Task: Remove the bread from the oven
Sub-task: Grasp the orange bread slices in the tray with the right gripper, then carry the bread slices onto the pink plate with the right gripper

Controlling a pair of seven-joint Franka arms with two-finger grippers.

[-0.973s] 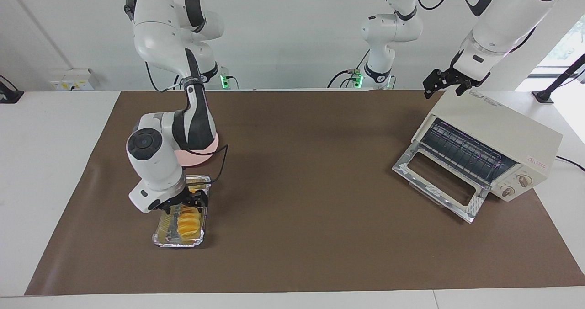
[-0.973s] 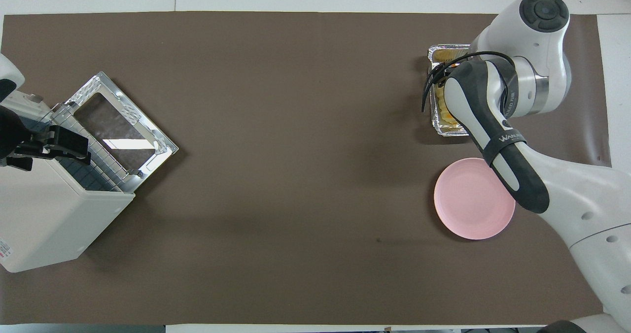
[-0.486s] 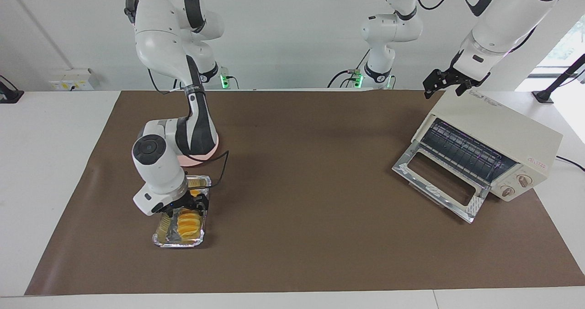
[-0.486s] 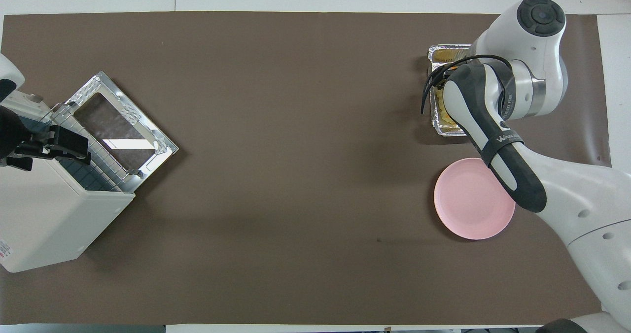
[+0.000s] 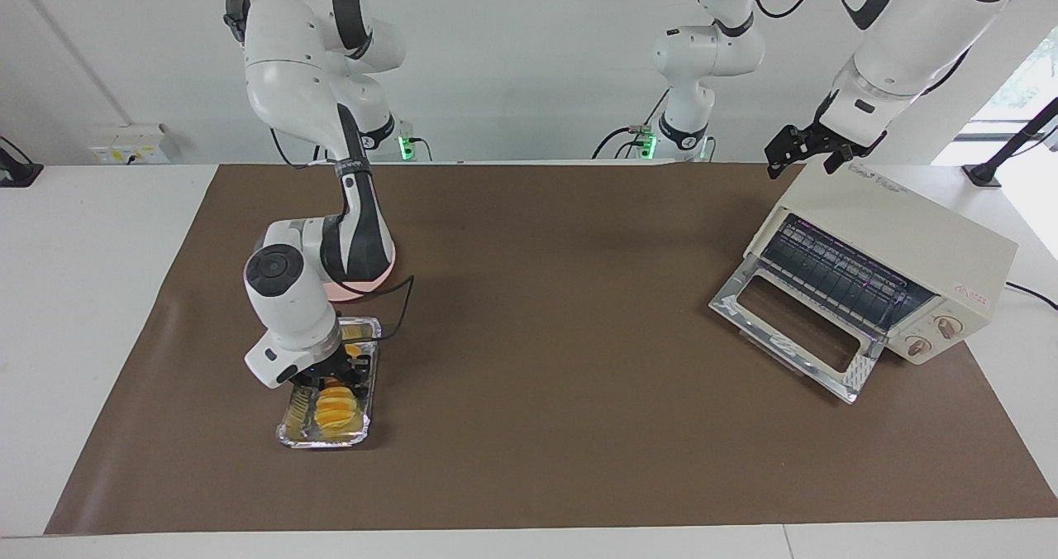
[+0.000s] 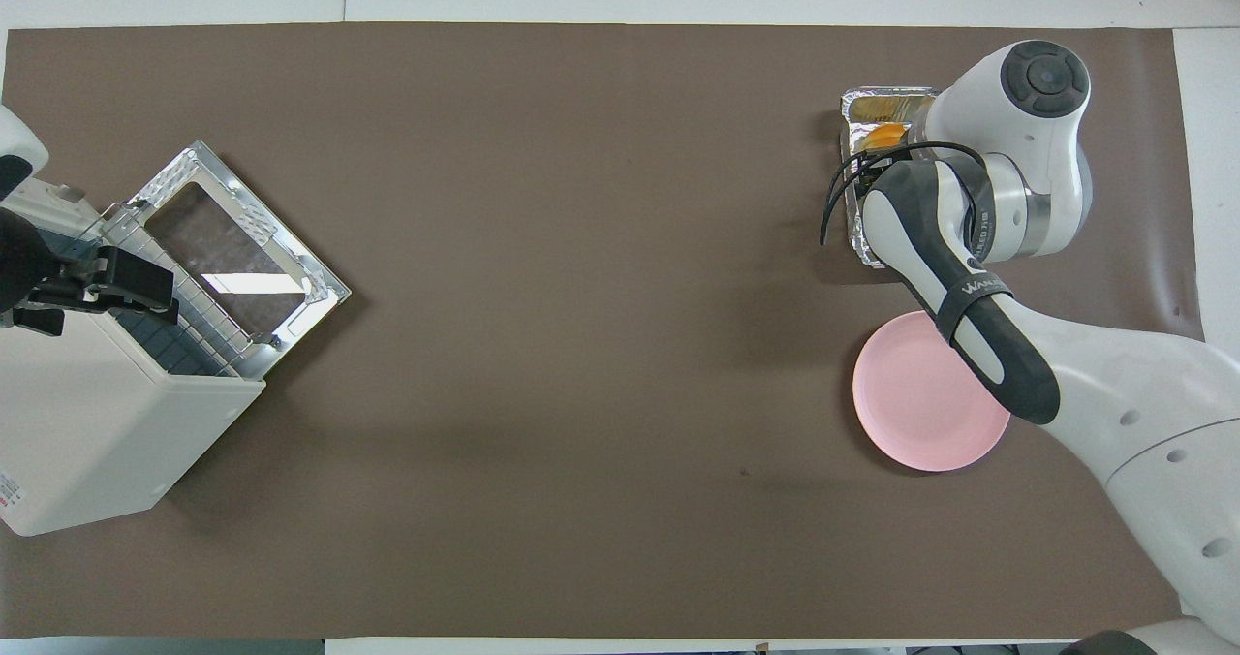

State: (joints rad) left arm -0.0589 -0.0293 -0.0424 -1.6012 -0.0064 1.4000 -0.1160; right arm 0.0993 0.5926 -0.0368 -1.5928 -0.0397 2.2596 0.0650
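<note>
Currently right claw sits down in the crinkled silver foil tray at the small ridged golden-yellow bread loaf, grip state unreadable; the cream-white boxy toaster oven is open and bread-free under the waiting left claw, so next: lift bread to the round pink plate on the desk.

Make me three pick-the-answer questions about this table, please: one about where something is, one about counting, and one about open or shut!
1. Where is the golden-yellow ridged bread? A inside the cream-white boxy oven; B in the crinkled silver foil tray; C on the oven's top.
2. How many round knobs on its front? A one; B four; C two.
3. Its glass door is: A open; B shut; C missing.
Answers: B, the loaf lies in the tray; C, two knobs show; A, the door hangs down.
</note>
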